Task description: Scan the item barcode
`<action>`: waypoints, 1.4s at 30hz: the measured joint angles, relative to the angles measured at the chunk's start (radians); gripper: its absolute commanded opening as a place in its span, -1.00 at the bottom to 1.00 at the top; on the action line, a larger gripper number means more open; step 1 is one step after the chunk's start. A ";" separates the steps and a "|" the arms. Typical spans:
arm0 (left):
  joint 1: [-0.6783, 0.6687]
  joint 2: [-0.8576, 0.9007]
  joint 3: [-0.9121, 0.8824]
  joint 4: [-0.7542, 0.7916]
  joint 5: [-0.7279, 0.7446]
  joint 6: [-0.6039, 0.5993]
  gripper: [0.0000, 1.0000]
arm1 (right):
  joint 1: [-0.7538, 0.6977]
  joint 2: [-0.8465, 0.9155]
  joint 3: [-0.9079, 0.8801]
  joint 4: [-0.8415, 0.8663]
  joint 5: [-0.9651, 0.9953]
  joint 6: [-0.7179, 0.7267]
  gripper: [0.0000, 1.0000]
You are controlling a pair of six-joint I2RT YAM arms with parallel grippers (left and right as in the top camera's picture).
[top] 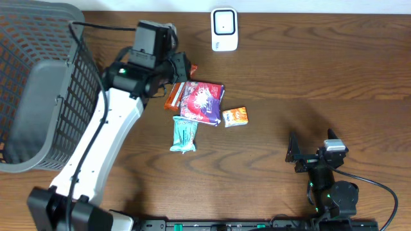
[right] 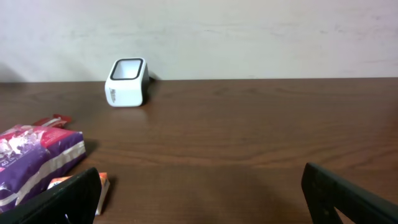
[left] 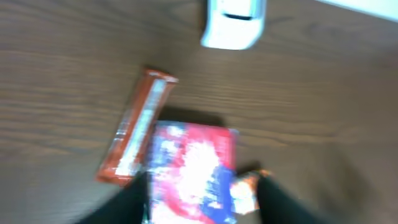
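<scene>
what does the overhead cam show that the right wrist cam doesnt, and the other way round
Only the overhead shows the grey mesh basket at the table's left edge, the teal packet, and the left gripper above the pile of items.

Only the right wrist shows more than a strip of the pale wall behind the table, and the scanner from the side rather than from the top.

Both show the white scanner, the purple and red snack bag, the small orange packet and the brown table.
</scene>
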 measured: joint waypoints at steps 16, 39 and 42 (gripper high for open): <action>0.159 0.181 0.000 0.021 -0.204 0.017 0.83 | 0.000 0.000 0.000 0.000 0.000 0.000 0.99; 0.230 0.288 0.000 0.079 -0.208 0.100 0.89 | 0.000 0.000 0.000 0.000 0.000 0.000 0.98; 0.229 0.290 -0.003 0.092 -0.198 0.102 0.89 | 0.000 0.000 0.000 0.000 0.000 0.000 0.99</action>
